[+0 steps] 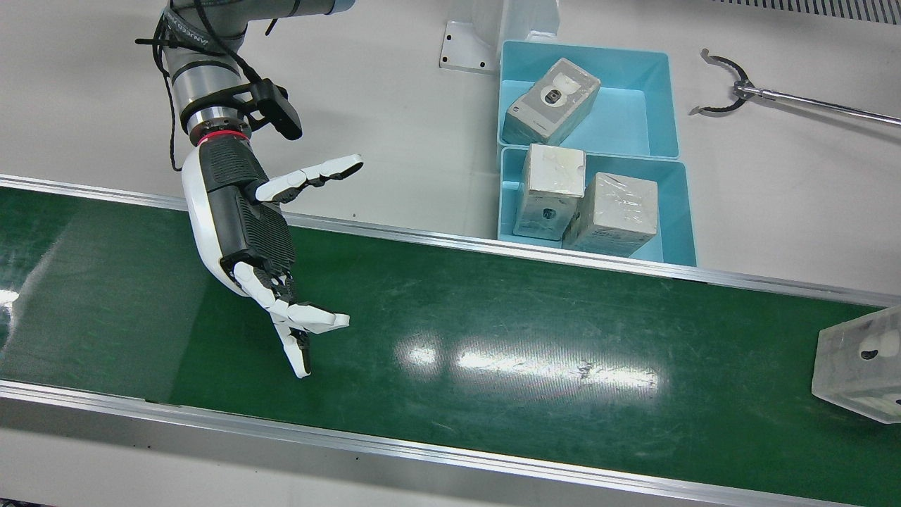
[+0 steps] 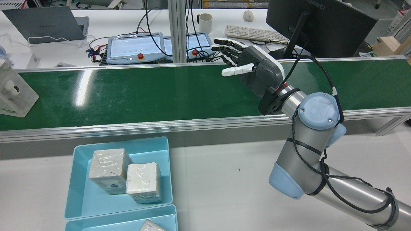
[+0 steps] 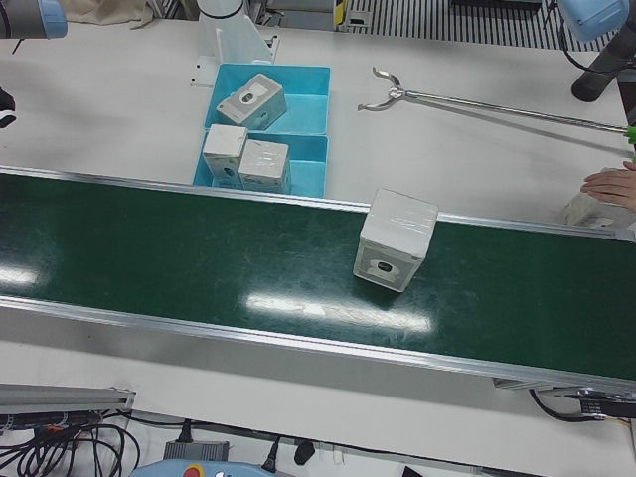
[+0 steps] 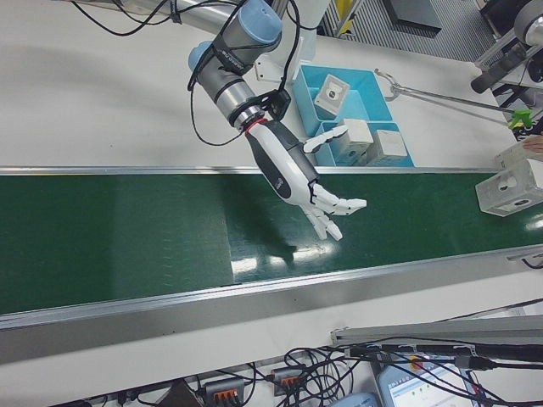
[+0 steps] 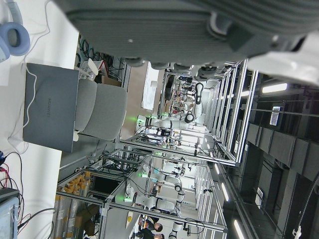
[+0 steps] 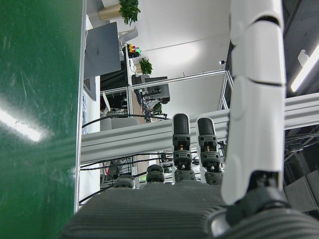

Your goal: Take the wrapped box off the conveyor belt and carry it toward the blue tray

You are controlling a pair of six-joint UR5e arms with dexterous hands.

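The wrapped box (image 1: 859, 362) stands on the green conveyor belt (image 1: 493, 310) at the view's far right; it also shows as the wrapped box (image 2: 14, 93), (image 3: 396, 238), (image 4: 507, 188). My right hand (image 1: 243, 225) hovers over the belt far from it, open, fingers spread, holding nothing; the same right hand (image 2: 253, 69), (image 4: 297, 170) appears elsewhere. Two blue trays (image 1: 665, 105) sit beside the belt, holding three wrapped boxes. My left hand (image 5: 199, 25) shows only as a palm edge in its own view; its fingers are hidden.
A metal grabber tool (image 1: 732, 84) lies on the white table past the trays. A person's hand (image 3: 608, 184) rests on another wrapped box at the belt's end. A monitor (image 2: 314, 25), keyboard and teach pendants (image 2: 135, 48) stand beyond the belt.
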